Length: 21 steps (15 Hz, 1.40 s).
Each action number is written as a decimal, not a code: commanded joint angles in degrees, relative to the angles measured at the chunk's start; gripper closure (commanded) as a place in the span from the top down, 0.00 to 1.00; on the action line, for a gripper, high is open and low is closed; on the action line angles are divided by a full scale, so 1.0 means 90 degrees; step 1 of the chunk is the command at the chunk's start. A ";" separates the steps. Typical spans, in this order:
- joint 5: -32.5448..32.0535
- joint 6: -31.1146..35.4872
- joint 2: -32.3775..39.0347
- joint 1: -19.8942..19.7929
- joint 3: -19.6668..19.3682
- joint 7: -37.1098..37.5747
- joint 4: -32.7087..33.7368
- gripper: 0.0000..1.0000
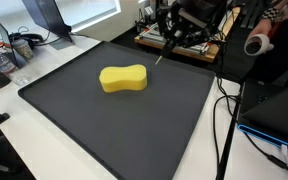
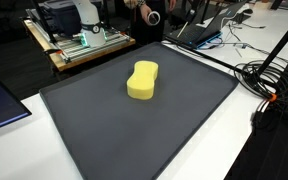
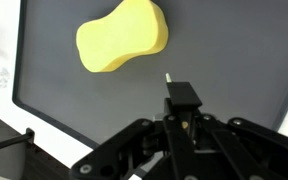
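A yellow, peanut-shaped sponge [image 1: 122, 78] [image 2: 142, 80] [image 3: 122, 38] lies on a dark grey mat [image 1: 134, 125] [image 2: 134, 135] [image 3: 74, 95]. My gripper [image 1: 170, 40] [image 3: 181, 94] hangs above the mat's far edge, apart from the sponge, with its jaws pressed together. A thin pale stick [image 1: 160, 60] [image 3: 167, 77] pokes out from between the fingertips and slants down toward the mat. In the wrist view the sponge is ahead and to the left of the fingertips. Only the stick's tip shows there.
A wooden board with equipment [image 1: 179, 48] [image 2: 84, 45] stands behind the mat. A VR controller [image 1: 256, 42] [image 2: 152, 17], laptops [image 2: 209, 25] and loose cables [image 1: 234, 110] [image 2: 269, 80] crowd one side. Headphones and clutter [image 1: 19, 45] sit on the white table [image 1: 44, 140].
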 commanded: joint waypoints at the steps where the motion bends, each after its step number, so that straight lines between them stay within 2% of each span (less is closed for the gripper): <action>1: 0.0600 -0.0201 0.0753 -0.0086 -0.0430 -0.0252 0.1142 0.03; 3: 0.0636 -0.0070 0.0937 -0.0135 -0.0672 -0.0251 0.1430 0.03; 4: 0.0375 -0.0208 0.0982 -0.0038 -0.0836 -0.0281 0.1578 0.03; 5: 0.0496 -0.0001 0.0752 -0.0022 -0.0795 -0.0185 0.1071 0.12; 9: 0.0480 -0.0020 0.0887 -0.0023 -0.0926 -0.0228 0.1369 0.12; 10: 0.0479 -0.0025 0.0887 -0.0008 -0.0924 -0.0228 0.1376 0.03; 13: 0.0933 -0.0372 0.1351 -0.0324 -0.1023 -0.0415 0.2095 0.03; 21: 0.2211 -0.0535 0.2450 -0.1365 -0.1343 -0.0411 0.3577 0.03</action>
